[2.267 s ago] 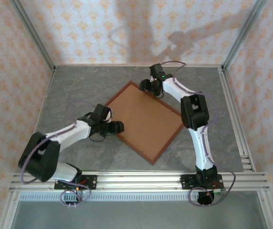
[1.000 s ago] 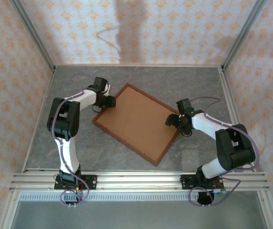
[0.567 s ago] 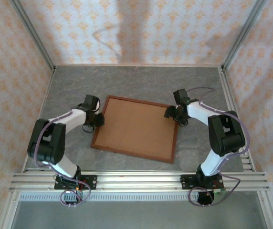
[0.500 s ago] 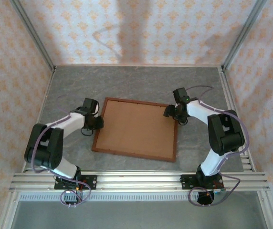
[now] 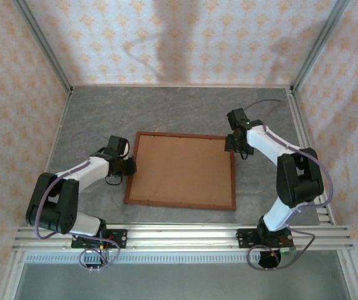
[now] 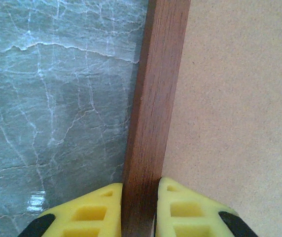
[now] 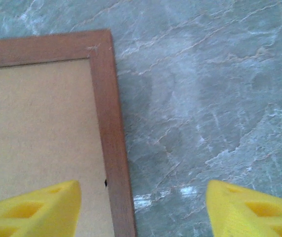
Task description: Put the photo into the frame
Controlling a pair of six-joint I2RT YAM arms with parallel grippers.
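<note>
The frame (image 5: 179,205), thin reddish-brown wood, lies flat mid-table with a plain brown backing board (image 5: 182,169) filling it. My left gripper (image 5: 130,166) is at the middle of the frame's left rail. In the left wrist view its yellow fingers (image 6: 96,212) press both sides of the rail (image 6: 156,98), so the left gripper (image 6: 140,210) is shut on it. My right gripper (image 5: 236,147) hovers by the far right corner. Its jaws stand open astride the right rail (image 7: 109,113), one fingertip (image 7: 47,205) over the board and nothing between them. The photo is hidden.
The grey marbled tabletop (image 5: 104,112) surrounds the frame, bounded by patterned walls and aluminium posts. An aluminium rail (image 5: 179,236) carrying both arm bases runs along the near edge.
The frame has turned counter-clockwise and now lies square to the table's edges. My left gripper has closed on the left rail. The right gripper has moved to the far right corner, its jaws narrowing.
</note>
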